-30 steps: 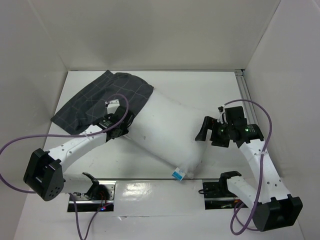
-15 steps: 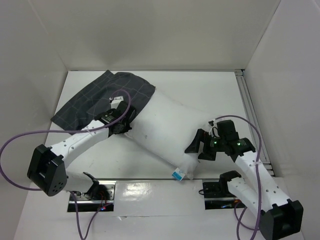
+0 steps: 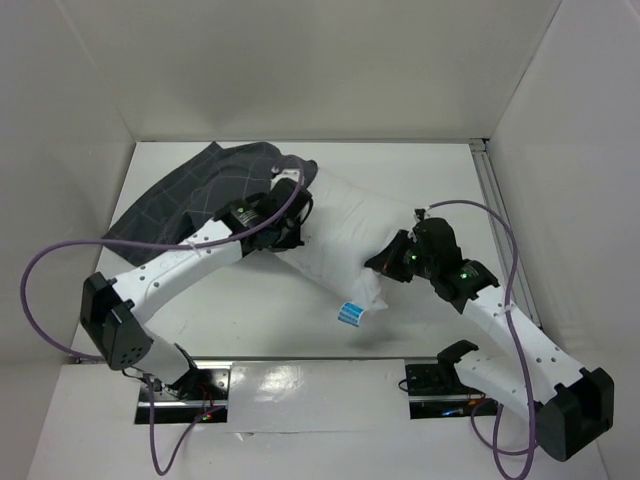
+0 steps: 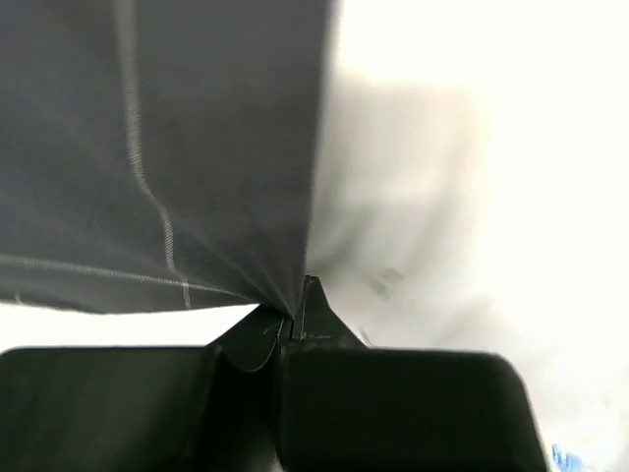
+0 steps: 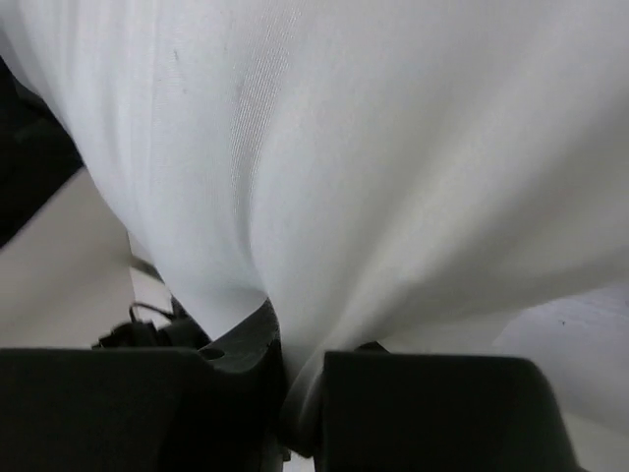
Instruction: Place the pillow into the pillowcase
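Both arms have pushed in toward the pillow (image 3: 340, 225) since a second ago, so it's bunched up shorter now, with its blue tag (image 3: 350, 313) still at the near end. Left gripper (image 4: 292, 317) is pinched tight on the pillowcase (image 3: 185, 195) edge, right where the case overlaps the pillow. Right gripper (image 5: 290, 379) is clamped on fabric at the pillow's right side.

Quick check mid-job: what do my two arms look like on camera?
The left arm and right arm both have white links, black joint housings and black jaws. A purple cable loops along each. Small green lights glow on the right wrist.
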